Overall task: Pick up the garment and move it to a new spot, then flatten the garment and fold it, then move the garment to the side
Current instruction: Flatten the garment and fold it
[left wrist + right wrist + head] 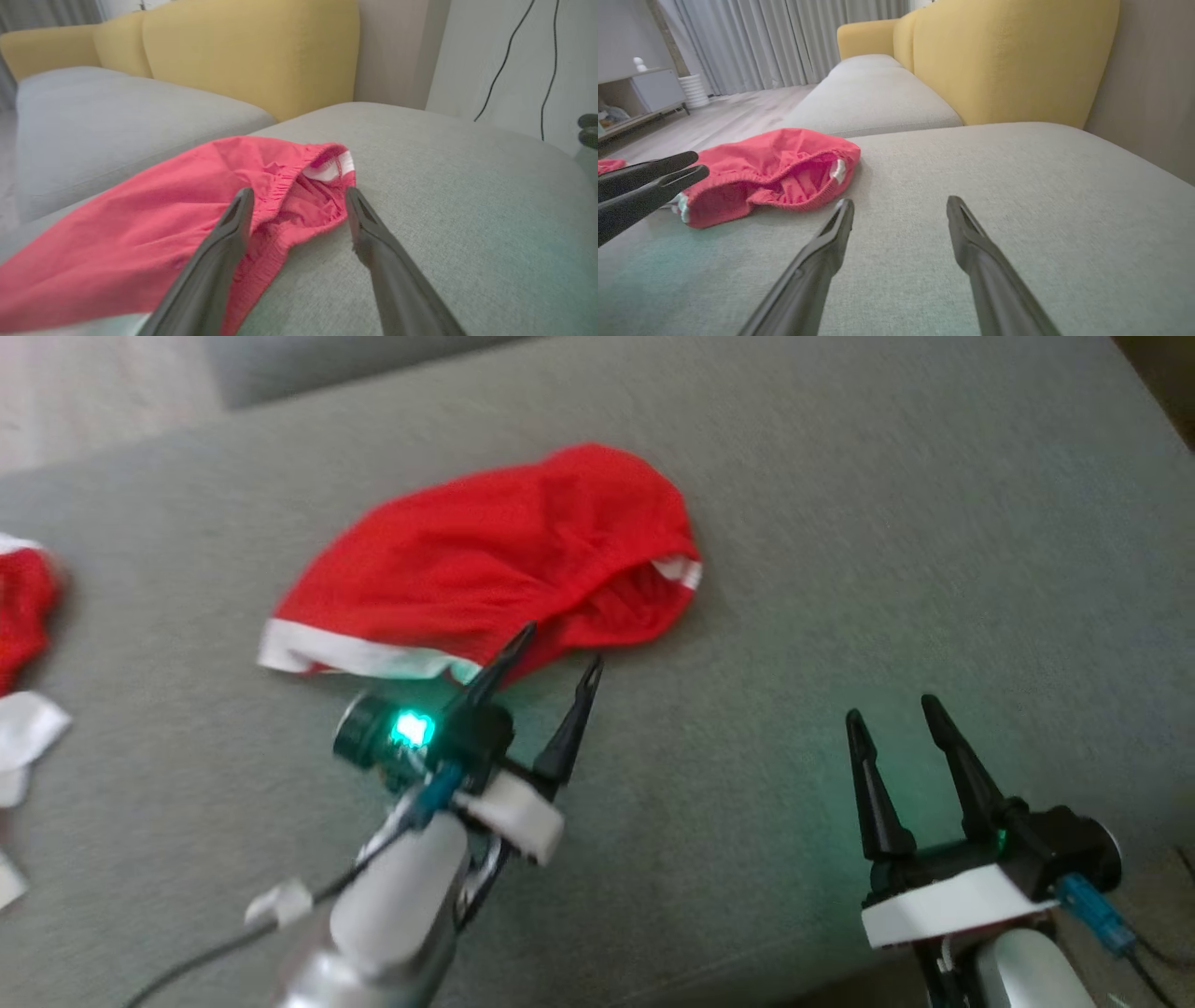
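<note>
1. Presently, the garment (485, 560), red with white trim, lies crumpled on the grey cushion (840, 523). In the head view it sits left of centre, with its waistband opening turned toward the robot's right.
2. Left gripper (560, 647): jaws wide apart, nothing held. It sits at the garment's near edge, and in the head view one fingertip overlaps the red fabric. Contact cannot be confirmed.
3. Left wrist view: the elastic waistband (299, 182) lies between and just beyond the two fingers (233, 224). A white patch shows at the mouth of the opening.
4. Right gripper (892, 709): jaws wide apart, empty. It is over bare cushion to the garment's right, well apart from it.
5. Right wrist view: the left gripper's fingers enter from the left edge, just beside the garment's hem end.
6. A second red piece (23, 607) and a white cloth (23, 728) lie at the head view's left edge, on the same cushion and well apart from the garment.
7. A yellow backrest (252, 60) stands behind the cushion. Grey curtains (784, 42) hang beyond.
</note>
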{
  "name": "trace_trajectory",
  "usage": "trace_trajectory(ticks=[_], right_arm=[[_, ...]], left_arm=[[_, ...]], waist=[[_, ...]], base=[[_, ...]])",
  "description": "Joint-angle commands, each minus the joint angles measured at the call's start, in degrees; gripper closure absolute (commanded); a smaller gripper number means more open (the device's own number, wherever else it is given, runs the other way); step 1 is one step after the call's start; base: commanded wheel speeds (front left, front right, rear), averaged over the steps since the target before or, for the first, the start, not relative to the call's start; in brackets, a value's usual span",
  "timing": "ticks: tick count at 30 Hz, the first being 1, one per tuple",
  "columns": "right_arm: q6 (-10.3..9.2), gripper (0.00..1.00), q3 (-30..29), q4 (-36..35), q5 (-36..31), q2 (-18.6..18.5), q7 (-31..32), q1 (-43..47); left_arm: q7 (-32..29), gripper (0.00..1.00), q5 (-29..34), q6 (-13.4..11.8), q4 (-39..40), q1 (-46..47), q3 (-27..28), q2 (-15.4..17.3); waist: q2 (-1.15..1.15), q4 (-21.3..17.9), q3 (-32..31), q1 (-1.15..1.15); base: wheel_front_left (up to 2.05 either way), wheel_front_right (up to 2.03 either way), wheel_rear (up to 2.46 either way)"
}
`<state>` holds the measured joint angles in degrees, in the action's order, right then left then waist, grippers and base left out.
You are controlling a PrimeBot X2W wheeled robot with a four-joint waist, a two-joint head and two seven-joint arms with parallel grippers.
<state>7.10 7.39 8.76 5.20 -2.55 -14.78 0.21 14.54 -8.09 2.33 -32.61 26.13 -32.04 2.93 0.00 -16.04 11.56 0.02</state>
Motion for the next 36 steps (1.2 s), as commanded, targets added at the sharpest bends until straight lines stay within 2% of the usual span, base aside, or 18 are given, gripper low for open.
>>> trace_trajectory(ticks=[1, 6, 11, 18, 22, 27, 33, 36], right_arm=[[0.39, 0.0, 1.7, -2.1, 0.8, -0.3, -0.2, -2.3], [0.39, 0.0, 1.9, -2.6, 1.7, -0.3, -0.2, -4.4], [0.39, 0.0, 2.6, -2.6, 2.3, -0.3, -0.2, -5.7], [0.39, 0.0, 3.0, -2.4, 3.2, -0.3, -0.2, -6.4], [0.39, 0.0, 3.1, -2.3, 3.5, -0.3, -0.2, -6.2], [0.39, 0.0, 3.7, -2.2, 4.2, -0.3, -0.2, -6.2], [0.39, 0.0, 3.4, -2.3, 5.0, -0.3, -0.2, -5.7], [0.39, 0.0, 3.2, -2.2, 5.3, -0.3, -0.2, -5.5]], left_arm=[[0.5, 0.0, -1.2, 0.3, -1.1, 4.4, -0.1, 0.0], [-0.3, 0.0, -6.4, 1.4, -8.1, 14.2, -5.3, 0.0], [-1.1, 0.0, -12.3, 1.0, -11.3, 21.5, -11.4, 0.0], [-2.6, 0.0, -21.6, 0.3, -12.0, 25.1, -19.7, 0.0], [-3.2, 0.0, -24.2, -0.3, -11.6, 25.7, -23.2, 0.0], [-3.7, 0.0, -26.3, -3.5, -12.6, 28.1, -27.1, 0.0], [-4.0, 0.0, -29.3, -3.9, -11.7, 29.1, -31.4, 0.0], [-4.3, 0.0, -29.6, -5.7, -11.7, 29.9, -33.9, 0.0]], waist=[[0.0, -4.9, 5.7, -0.02], [0.0, -6.8, 10.8, -0.02], [0.0, -8.1, 14.0, -0.02], [0.0, -9.9, 14.5, -0.02], [0.0, -10.4, 14.2, -0.02], [0.0, -11.3, 14.0, -0.02], [0.0, -12.0, 13.9, -0.02], [0.0, -12.0, 13.6, -0.02]], base=[[0.0, 0.0, 0.0], [0.0, 0.0, 0.0], [0.0, 0.0, 0.0], [0.0, 0.0, 0.0], [0.0, 0.0, 0.0], [0.0, 0.0, 0.0], [0.0, 0.0, 0.0], [0.0, 0.0, 0.0]])
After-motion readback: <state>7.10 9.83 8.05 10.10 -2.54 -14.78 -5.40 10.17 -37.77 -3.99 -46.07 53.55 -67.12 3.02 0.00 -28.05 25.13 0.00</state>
